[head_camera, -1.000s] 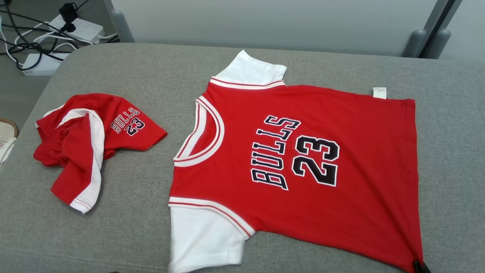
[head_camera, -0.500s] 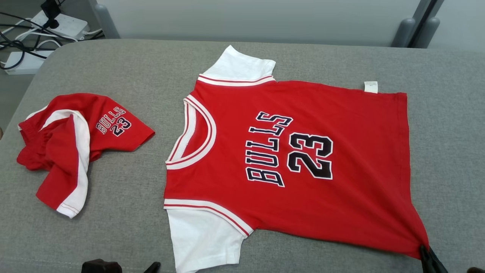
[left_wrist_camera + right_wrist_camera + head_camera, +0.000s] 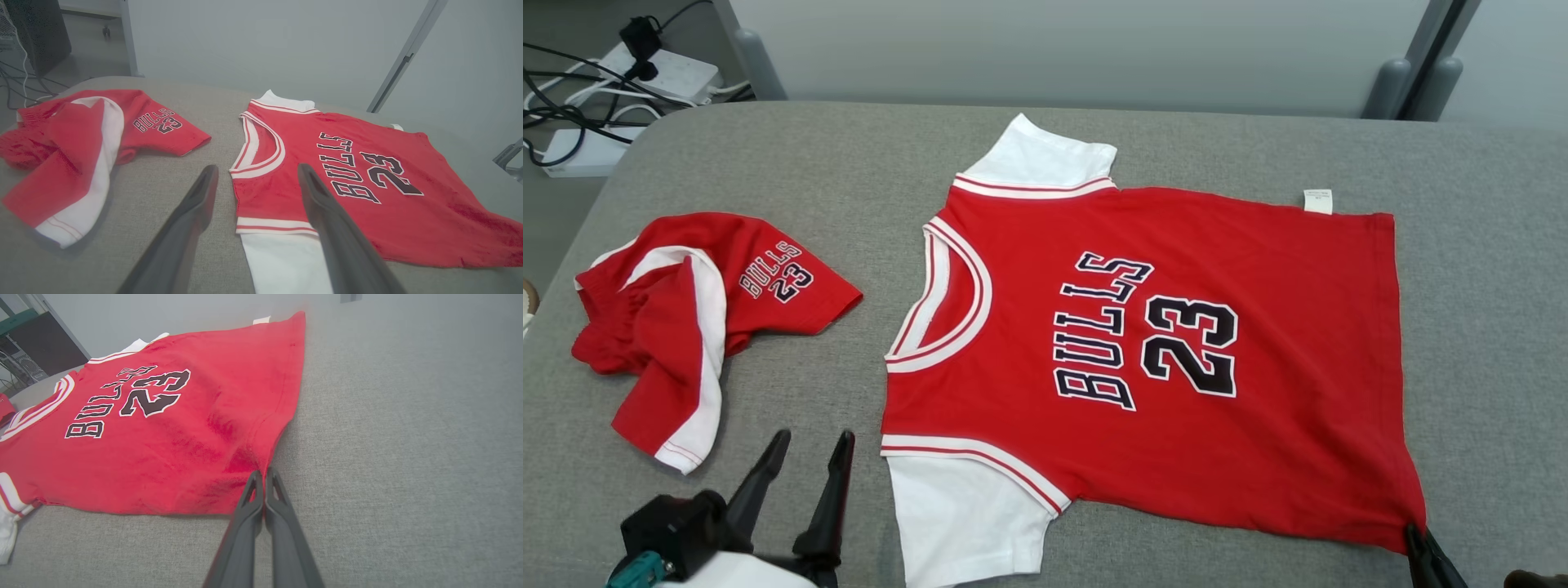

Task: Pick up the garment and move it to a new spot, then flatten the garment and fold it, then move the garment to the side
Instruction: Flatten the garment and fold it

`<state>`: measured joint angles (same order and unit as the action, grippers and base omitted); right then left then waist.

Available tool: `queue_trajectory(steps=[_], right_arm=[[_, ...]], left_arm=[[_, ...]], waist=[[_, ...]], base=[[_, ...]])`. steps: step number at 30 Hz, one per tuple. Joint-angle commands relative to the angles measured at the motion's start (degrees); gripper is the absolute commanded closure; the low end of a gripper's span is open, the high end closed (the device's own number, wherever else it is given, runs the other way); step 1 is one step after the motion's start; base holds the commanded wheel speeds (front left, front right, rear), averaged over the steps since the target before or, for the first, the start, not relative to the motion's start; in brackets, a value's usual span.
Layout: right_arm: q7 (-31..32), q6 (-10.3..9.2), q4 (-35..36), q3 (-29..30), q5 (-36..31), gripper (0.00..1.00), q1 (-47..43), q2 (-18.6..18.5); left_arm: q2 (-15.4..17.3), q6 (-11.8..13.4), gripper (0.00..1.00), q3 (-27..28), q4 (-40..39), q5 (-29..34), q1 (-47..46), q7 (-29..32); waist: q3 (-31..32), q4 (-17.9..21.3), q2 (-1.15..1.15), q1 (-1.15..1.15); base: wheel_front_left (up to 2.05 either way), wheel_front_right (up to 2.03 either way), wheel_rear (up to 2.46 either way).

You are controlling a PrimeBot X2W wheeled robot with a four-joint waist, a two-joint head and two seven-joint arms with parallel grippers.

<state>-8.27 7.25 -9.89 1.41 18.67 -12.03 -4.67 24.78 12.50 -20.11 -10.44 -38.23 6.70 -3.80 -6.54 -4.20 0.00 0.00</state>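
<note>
My right gripper (image 3: pixel 263 476) was pinched shut on the bottom corner of the red jersey (image 3: pixel 1143 351), at the lower right of the head view. In the right wrist view my two fingers met with the hem's cloth drawn up between their tips. The jersey lay spread flat, front up, across the middle of the grey cushion (image 3: pixel 1486 327), with the neck toward the left of the frame and the hem toward the right. One white sleeve was at the top and the other at the bottom edge.

My left gripper (image 3: pixel 814 437) was at the lower left, just left of the lower sleeve. Its fingers were spread apart and held nothing. I could not tell whether they touched the cushion.

Crumpled red and white shorts (image 3: pixel 694 310) lay at the left, apart from the jersey. A power strip (image 3: pixel 658 69) with cables sat on the floor at the upper left.
</note>
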Motion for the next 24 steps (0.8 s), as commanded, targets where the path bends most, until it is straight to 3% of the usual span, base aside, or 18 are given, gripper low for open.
queue_trajectory(steps=[1, 7, 24], right_arm=[[-0.85, 0.24, 1.16, -0.99, 0.28, 1.00, 1.99, -0.83], [-1.11, 0.24, 0.17, -1.02, 0.25, 1.00, 2.51, -0.56], [-0.85, 0.24, -0.62, -1.46, 0.22, 1.00, 0.83, -0.46]], left_arm=[[0.31, -0.09, 0.00, 2.90, -0.83, 0.37, -4.46, -1.73], [-0.75, -0.79, 0.00, 3.69, 2.93, 2.18, -8.83, -6.47], [0.81, 1.50, 0.00, 2.17, 6.04, 4.99, -5.20, -6.39]], waist=[[0.55, -0.52, 0.00, 0.00], [2.50, -1.38, 0.00, 0.00], [5.01, -1.94, 0.00, 0.00]], base=[[0.00, 0.00, 0.00], [0.00, 0.00, 0.00], [0.00, 0.00, 0.00]])
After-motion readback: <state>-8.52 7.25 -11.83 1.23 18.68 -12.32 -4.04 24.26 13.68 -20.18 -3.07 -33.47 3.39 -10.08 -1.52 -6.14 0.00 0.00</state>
